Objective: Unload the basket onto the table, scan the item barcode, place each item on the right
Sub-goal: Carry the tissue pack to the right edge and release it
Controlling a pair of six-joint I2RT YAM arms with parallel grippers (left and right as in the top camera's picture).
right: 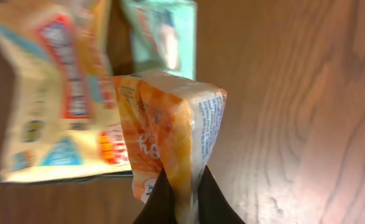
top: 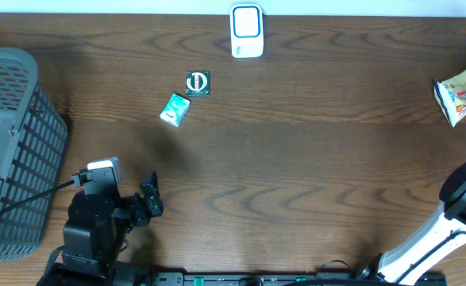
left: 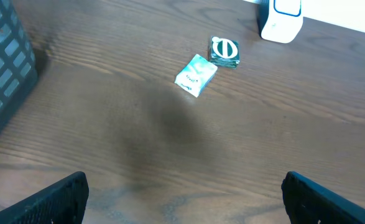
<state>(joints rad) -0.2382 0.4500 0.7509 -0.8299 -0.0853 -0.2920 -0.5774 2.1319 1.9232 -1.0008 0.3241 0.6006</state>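
Note:
In the right wrist view my right gripper [right: 185,178] is shut on the bottom edge of an orange and white snack packet [right: 170,124], which stands upright between the fingers. The white barcode scanner [top: 247,31] stands at the table's far edge, centre; its base also shows in the left wrist view as the scanner [left: 281,18]. My left gripper [top: 150,199] is open and empty near the front left, its fingers [left: 51,199] spread wide over bare wood. No barcode is visible on the packet.
A teal packet [top: 175,110] and a square dark green item [top: 198,83] lie left of centre. A grey mesh basket [top: 10,143] fills the left edge. More snack packets [top: 459,95] lie at the far right, behind the held one: a yellow bag [right: 51,93] and a teal pack [right: 160,34].

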